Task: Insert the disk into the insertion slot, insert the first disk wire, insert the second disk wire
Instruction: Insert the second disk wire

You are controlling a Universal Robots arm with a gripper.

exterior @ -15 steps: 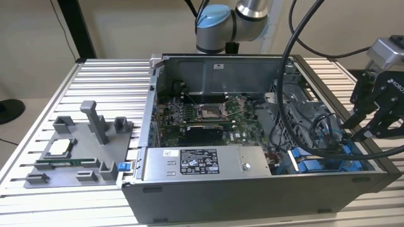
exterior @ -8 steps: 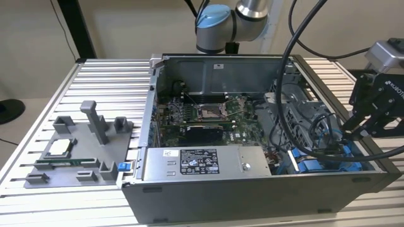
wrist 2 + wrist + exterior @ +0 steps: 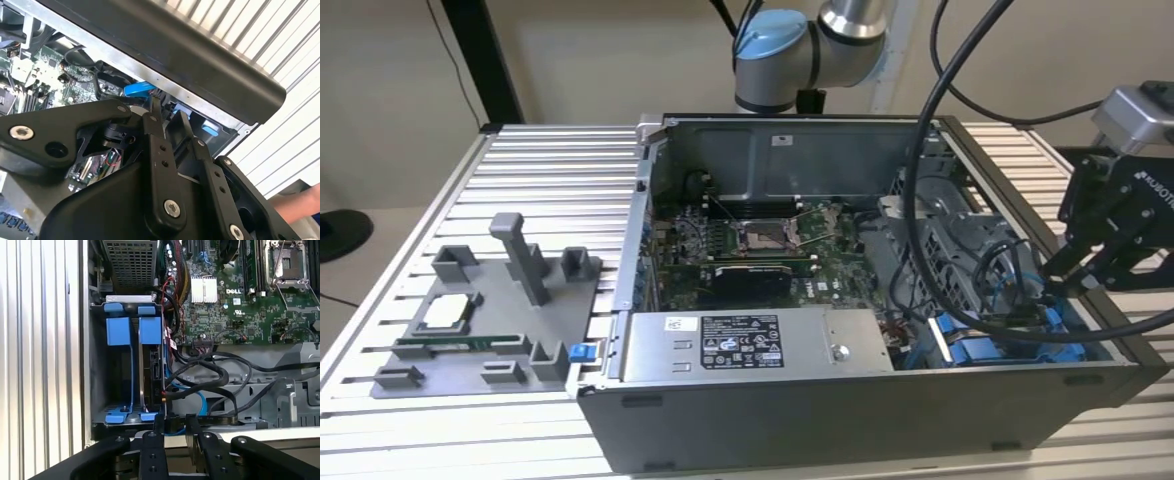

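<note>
While beside the insertion slot [image 3: 96,370], end effector [image 3: 175,420] near the disk [image 3: 150,335]; grip state unclear

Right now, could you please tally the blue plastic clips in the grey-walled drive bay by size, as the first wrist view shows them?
Large blue rectangular plastic clips: 2
Small blue plastic clips: 2
Total: 4

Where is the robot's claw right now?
The claw hangs at the exterior view's right, just over the insertion slot with its blue clips, in the near right corner of the open computer case.
</note>
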